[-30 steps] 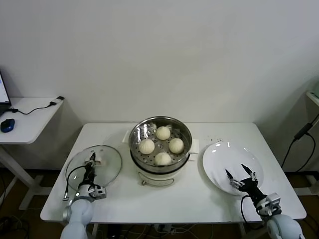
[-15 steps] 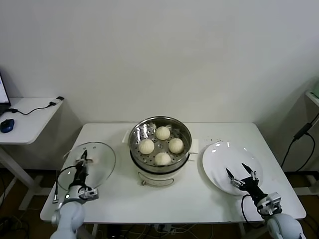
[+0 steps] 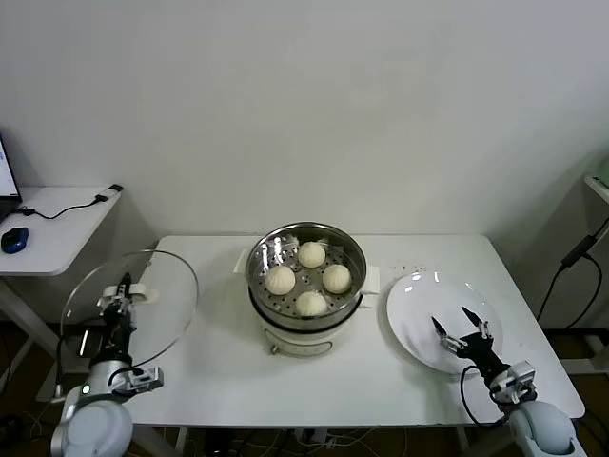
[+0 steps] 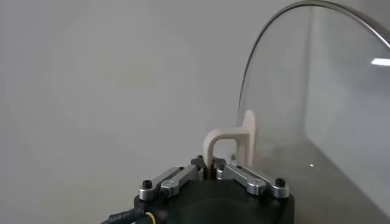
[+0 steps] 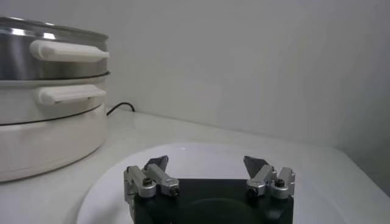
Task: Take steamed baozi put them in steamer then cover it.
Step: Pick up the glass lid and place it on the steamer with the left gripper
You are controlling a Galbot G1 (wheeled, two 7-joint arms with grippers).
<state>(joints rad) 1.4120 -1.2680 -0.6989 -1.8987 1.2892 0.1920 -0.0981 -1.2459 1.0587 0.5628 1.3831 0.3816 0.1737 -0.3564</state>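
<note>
Several cream-white baozi (image 3: 310,254) sit on the perforated tray inside the steel steamer (image 3: 354,249) at the table's middle. The steamer's side also shows in the right wrist view (image 5: 49,73). My left gripper (image 3: 122,291) is shut on the white handle (image 4: 230,143) of the round glass lid (image 3: 143,295), which it holds lifted and tilted on edge beyond the table's left end. The lid's pane fills one side of the left wrist view (image 4: 317,91). My right gripper (image 3: 458,330) is open and empty over the white plate (image 3: 419,305).
A white side desk (image 3: 57,224) with a blue mouse (image 3: 13,238) and a cable stands at the far left. A black cable (image 3: 571,257) hangs at the right. The white table (image 3: 219,371) has bare surface in front of the steamer.
My left gripper has lifted the glass lid off the table and swung it left and up, tilting it on edge. The right gripper has stayed over the plate.
</note>
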